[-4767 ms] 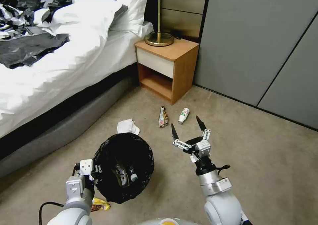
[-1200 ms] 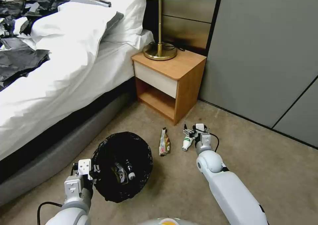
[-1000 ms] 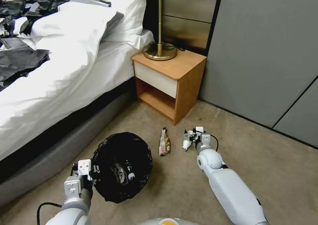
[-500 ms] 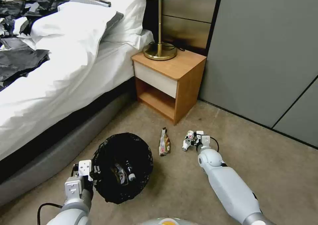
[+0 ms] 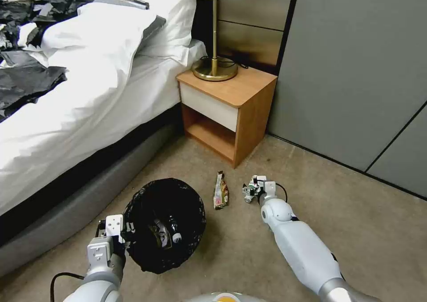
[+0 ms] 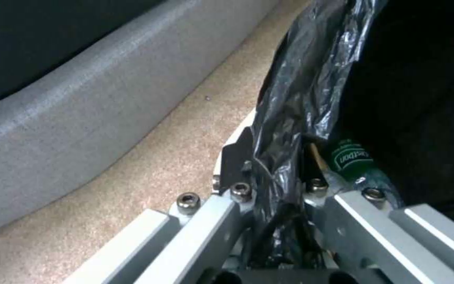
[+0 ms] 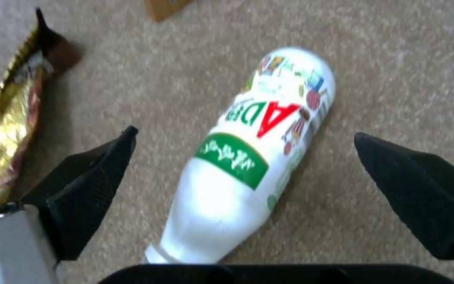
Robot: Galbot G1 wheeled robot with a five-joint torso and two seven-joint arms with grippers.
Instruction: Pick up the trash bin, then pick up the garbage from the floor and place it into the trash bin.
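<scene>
Down on the beige carpet, the right gripper (image 7: pixel 242 157) has its two black fingers spread wide, one on each side of a small white plastic bottle (image 7: pixel 253 157) with a green band and red lettering; neither fingertip touches it. The bottle lies on its side. The right wrist view also shows a crumpled gold-and-brown snack wrapper (image 7: pixel 12 118) just beside one finger, detail the head view gives only coarsely: there the right gripper (image 5: pixel 251 191) covers most of the bottle, and the wrapper (image 5: pixel 220 191) lies between it and the bin.

Nearer the robot, the left gripper (image 5: pixel 116 231) is clamped on the rim of the small round trash bin (image 5: pixel 164 224), lined with a crinkly black plastic bag. The left wrist view shows the metal fingers (image 6: pixel 237 165) pinching the bag and white rim (image 6: pixel 240 132), with a clear bottle bearing a green label (image 6: pixel 350 157) inside. Beyond stand a wooden nightstand (image 5: pixel 227 106) and a white-sheeted bed (image 5: pixel 84 93).
</scene>
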